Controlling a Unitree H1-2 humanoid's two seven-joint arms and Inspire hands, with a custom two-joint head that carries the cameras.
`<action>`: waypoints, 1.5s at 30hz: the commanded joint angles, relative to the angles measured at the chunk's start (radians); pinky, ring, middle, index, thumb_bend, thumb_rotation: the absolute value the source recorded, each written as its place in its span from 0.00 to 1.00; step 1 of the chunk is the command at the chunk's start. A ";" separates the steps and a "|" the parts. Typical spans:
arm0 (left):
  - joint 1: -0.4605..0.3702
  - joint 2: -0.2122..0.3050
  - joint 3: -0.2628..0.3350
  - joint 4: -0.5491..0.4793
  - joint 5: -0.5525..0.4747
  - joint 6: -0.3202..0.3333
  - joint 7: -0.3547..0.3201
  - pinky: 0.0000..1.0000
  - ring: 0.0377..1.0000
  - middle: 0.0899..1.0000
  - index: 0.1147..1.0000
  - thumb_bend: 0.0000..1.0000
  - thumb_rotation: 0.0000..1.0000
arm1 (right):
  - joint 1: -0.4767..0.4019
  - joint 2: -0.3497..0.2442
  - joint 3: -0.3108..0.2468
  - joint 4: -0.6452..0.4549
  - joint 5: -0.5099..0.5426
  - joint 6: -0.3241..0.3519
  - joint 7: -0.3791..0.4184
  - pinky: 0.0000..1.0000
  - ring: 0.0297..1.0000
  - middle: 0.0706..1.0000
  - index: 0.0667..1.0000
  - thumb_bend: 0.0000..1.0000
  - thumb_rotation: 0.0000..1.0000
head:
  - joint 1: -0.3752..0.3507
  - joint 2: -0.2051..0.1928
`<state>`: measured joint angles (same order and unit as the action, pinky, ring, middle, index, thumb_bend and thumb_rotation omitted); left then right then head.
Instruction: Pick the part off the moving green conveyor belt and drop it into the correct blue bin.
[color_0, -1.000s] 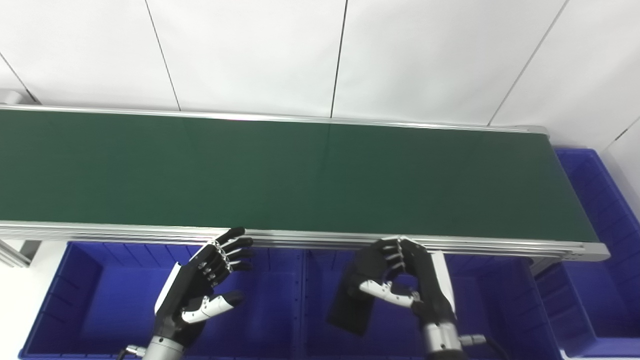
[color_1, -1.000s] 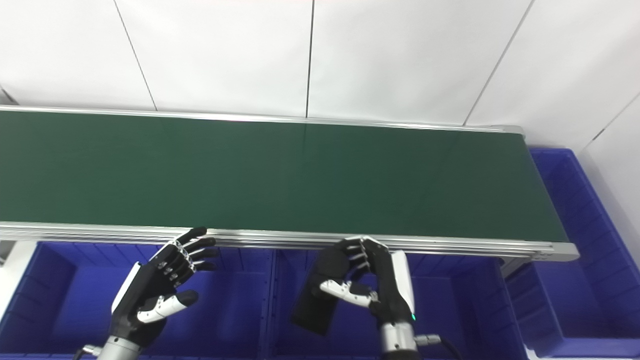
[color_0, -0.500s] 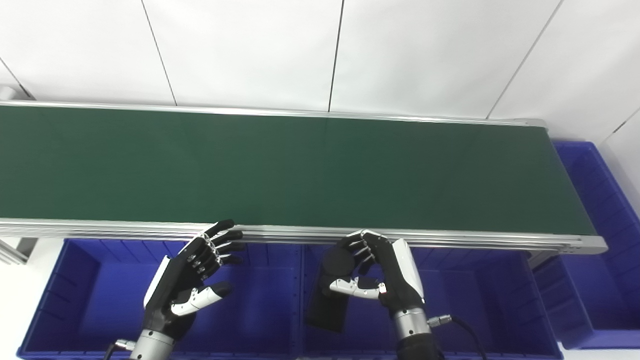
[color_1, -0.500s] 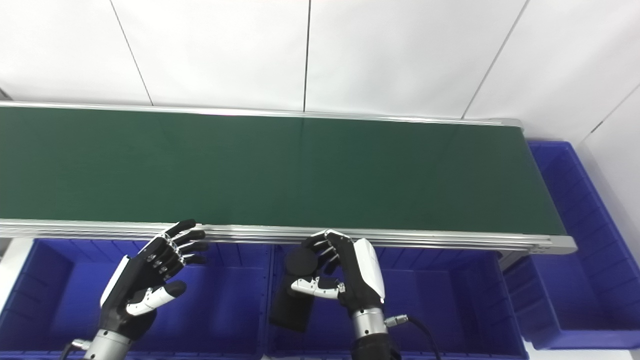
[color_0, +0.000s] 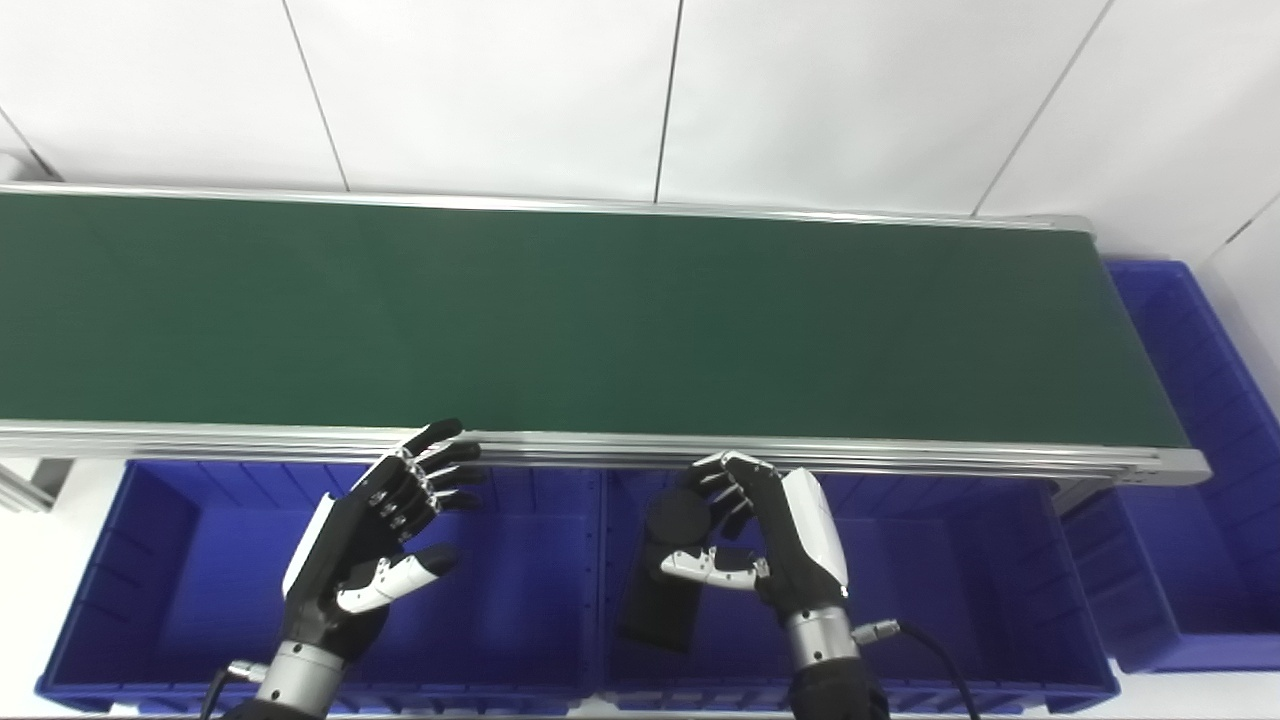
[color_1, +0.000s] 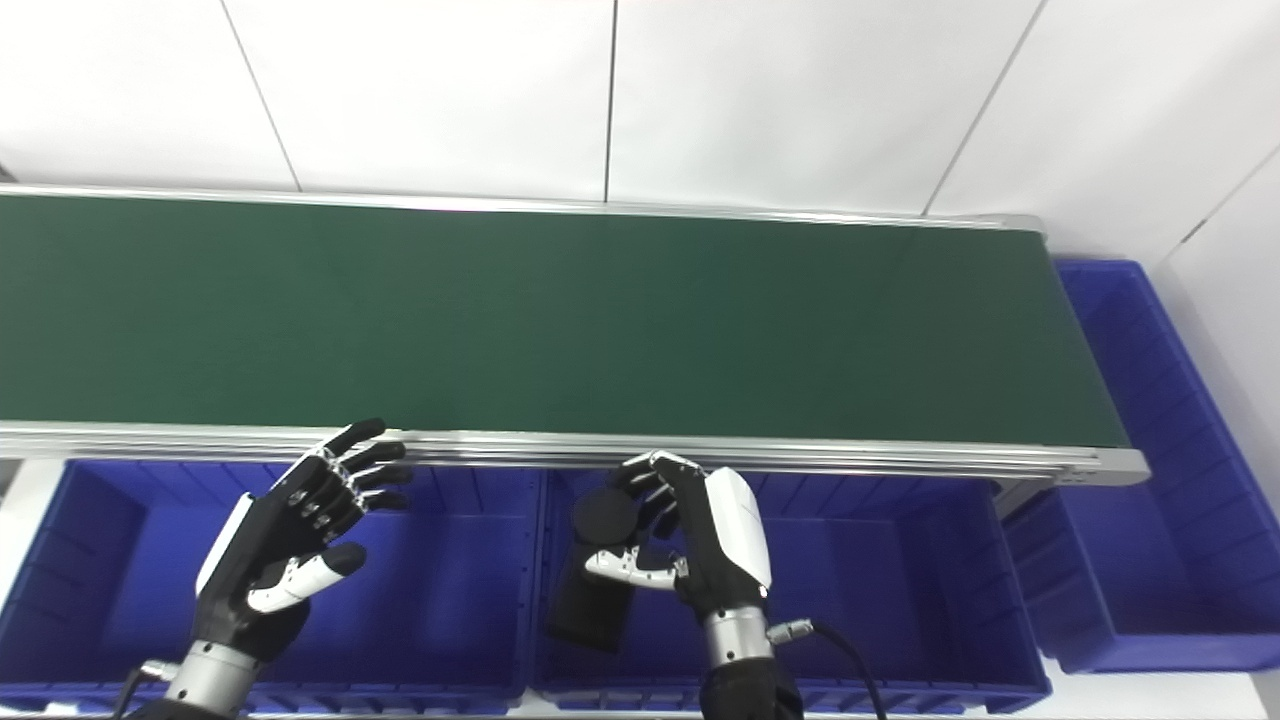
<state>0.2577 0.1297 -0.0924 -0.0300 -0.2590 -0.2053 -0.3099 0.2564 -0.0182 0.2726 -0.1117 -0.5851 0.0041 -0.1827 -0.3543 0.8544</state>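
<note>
The green conveyor belt (color_0: 600, 320) carries no part. My right hand (color_0: 765, 545) is shut on a black part (color_0: 660, 590), a flat dark piece with a round top. It holds the part over the left end of the middle blue bin (color_0: 960, 580), just below the belt's front rail. The part also shows in the right eye view (color_1: 592, 600). My left hand (color_0: 375, 530) is open and empty, fingers spread, above the left blue bin (color_0: 170, 580).
The belt's aluminium front rail (color_0: 900, 455) runs just above both hands. A third blue bin (color_0: 1200, 400) stands past the belt's right end. A white panelled wall is behind the belt.
The camera has tilted a little. My right hand has moved left with the black part and turned its back toward me; the part hangs more upright. The left hand has hardly moved.
</note>
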 joint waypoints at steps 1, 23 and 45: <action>-0.013 0.007 0.005 -0.033 -0.007 -0.013 -0.009 0.63 0.69 0.74 0.80 0.97 0.40 | 0.002 -0.005 -0.005 -0.065 -0.017 -0.024 -0.011 0.34 0.40 0.46 0.51 0.50 0.00 | 0.000 0.001; -0.014 0.019 0.016 -0.054 -0.016 0.012 -0.019 0.63 0.70 0.74 0.80 0.98 0.41 | 0.054 0.000 -0.092 -0.111 -0.011 -0.020 -0.017 0.33 0.40 0.46 0.52 0.49 0.00 | -0.003 0.015; -0.011 0.015 0.017 -0.065 -0.011 0.022 -0.014 0.62 0.69 0.74 0.79 0.99 0.40 | 0.030 -0.075 -0.022 -0.171 -0.053 0.169 0.222 0.71 0.80 0.82 0.79 0.86 0.28 | -0.001 0.013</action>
<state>0.2553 0.1405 -0.0808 -0.0614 -0.2702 -0.1725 -0.3226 0.2966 -0.0843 0.2437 -0.2409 -0.6225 0.1566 0.0230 -0.3559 0.8667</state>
